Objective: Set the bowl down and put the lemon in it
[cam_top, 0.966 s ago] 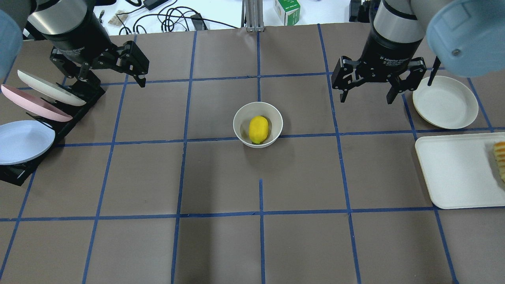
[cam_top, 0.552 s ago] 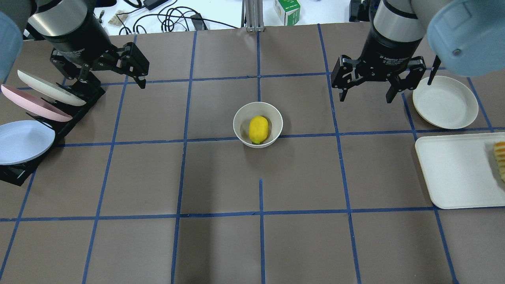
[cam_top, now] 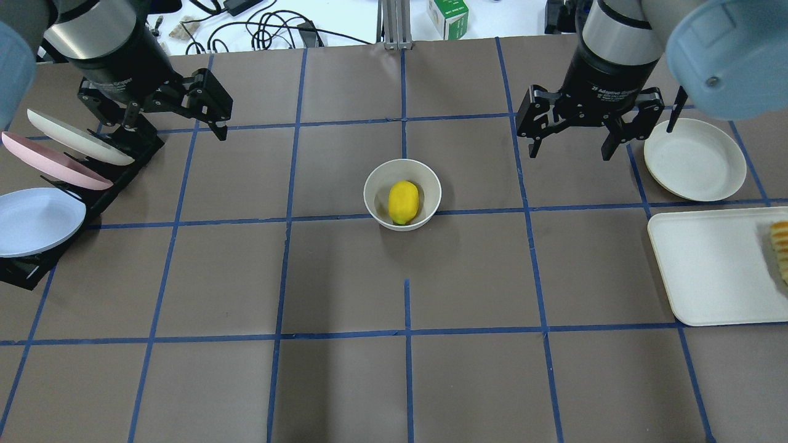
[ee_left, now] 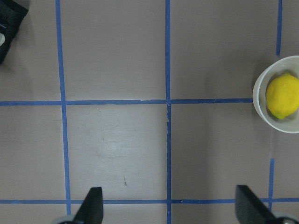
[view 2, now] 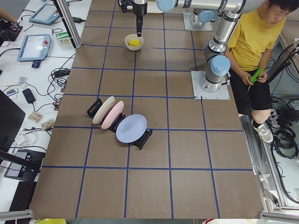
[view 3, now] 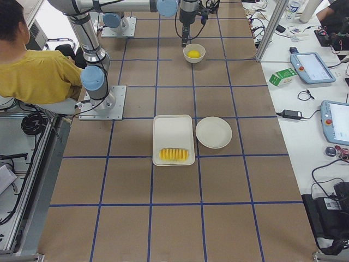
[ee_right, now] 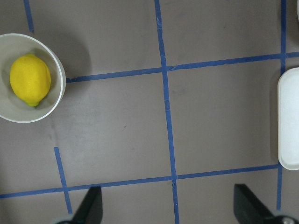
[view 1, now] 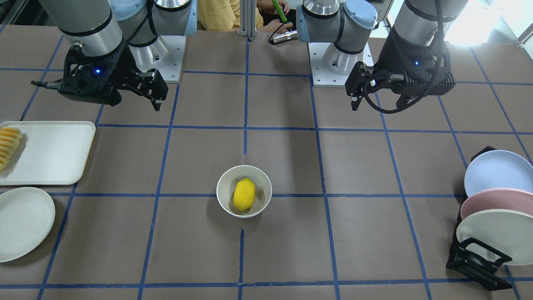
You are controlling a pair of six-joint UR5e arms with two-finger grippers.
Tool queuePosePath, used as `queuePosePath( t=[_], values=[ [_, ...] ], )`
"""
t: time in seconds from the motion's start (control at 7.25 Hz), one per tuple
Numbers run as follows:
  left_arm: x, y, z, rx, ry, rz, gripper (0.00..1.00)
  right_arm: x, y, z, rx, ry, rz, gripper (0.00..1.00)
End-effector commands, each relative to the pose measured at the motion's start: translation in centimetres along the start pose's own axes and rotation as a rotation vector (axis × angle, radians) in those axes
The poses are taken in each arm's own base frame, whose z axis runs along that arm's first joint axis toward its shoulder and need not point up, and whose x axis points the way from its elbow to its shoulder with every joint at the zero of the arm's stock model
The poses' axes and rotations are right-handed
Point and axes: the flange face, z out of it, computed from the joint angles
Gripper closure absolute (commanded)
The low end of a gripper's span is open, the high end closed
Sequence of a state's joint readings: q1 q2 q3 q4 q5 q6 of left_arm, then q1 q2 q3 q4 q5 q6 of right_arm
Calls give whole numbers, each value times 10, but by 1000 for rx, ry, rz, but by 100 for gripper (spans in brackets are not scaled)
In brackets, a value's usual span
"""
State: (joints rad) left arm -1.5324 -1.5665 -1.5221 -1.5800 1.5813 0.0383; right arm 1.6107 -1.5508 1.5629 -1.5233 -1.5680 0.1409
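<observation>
Brown paper gridded with blue tape covers the worktop (cam_top: 345,277). Far left: a black rack (cam_top: 117,178) holds three tilted plates (cam_top: 37,218), the blue one cut off by the frame edge. Left tool (cam_top: 173,126) hangs over the rack's far end, fingers spread wide, one partly lost against the rack. Centre: bowl (cam_top: 375,191) standing on the worktop, lemon (cam_top: 403,202) lying inside it, well apart from both tools. Right tool (cam_top: 572,151) hangs spread and empty beside a flat plate (cam_top: 694,160). Ridged bread roll on the tray (cam_top: 708,264) is cropped at right.
</observation>
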Motion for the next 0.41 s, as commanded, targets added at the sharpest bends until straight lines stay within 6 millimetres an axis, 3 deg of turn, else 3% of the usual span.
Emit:
queuePosePath(
  t=[0.0, 0.28],
  values=[
    [0, 0, -1, 2, 0, 0, 0, 0, 0, 0, -2, 0, 2, 0],
    [0, 0, -1, 2, 0, 0, 0, -1, 1, 1, -6, 1, 0, 0]
  ],
)
